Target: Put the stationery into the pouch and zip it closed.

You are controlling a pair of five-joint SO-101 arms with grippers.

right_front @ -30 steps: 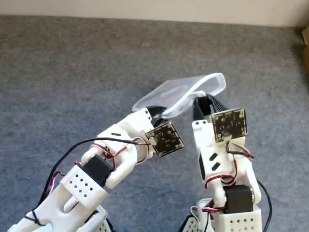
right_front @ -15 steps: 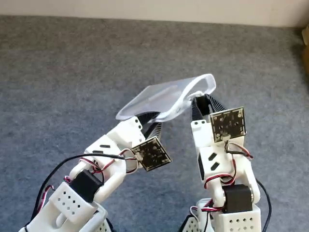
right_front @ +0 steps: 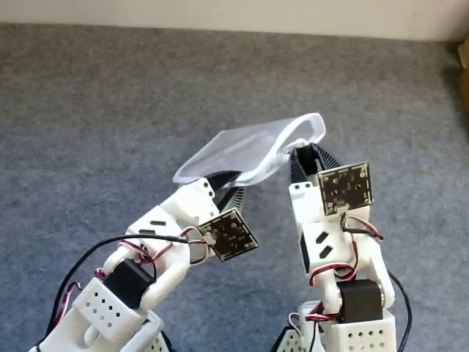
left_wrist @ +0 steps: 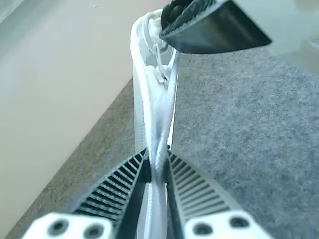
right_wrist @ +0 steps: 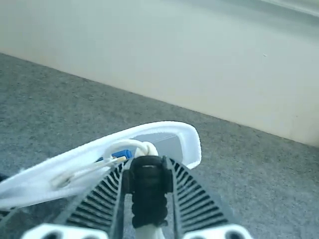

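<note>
A translucent white pouch point(right_front: 249, 150) hangs in the air between both arms, above the grey carpet. My left gripper point(right_front: 229, 185) is shut on the pouch's zipper edge at its near-left end; in the left wrist view its ribbed black fingers point(left_wrist: 124, 184) pinch the white zip tape point(left_wrist: 149, 99). My right gripper point(right_front: 304, 155) is shut on the white zip pull cord point(right_wrist: 142, 148) at the pouch's right end. The zip slider point(left_wrist: 160, 77) sits just left of the right gripper point(left_wrist: 209, 25). Something blue point(right_wrist: 121, 155) shows inside the pouch point(right_wrist: 164, 132).
Grey carpet point(right_front: 110, 110) covers the whole surface around the arms. A pale wall point(right_front: 220, 11) runs along the back. A brown object point(right_front: 464, 66) sits at the right edge.
My left arm has drawn back toward the near left with the pouch's edge, stretching the pouch out leftward. The right arm has stayed almost still.
</note>
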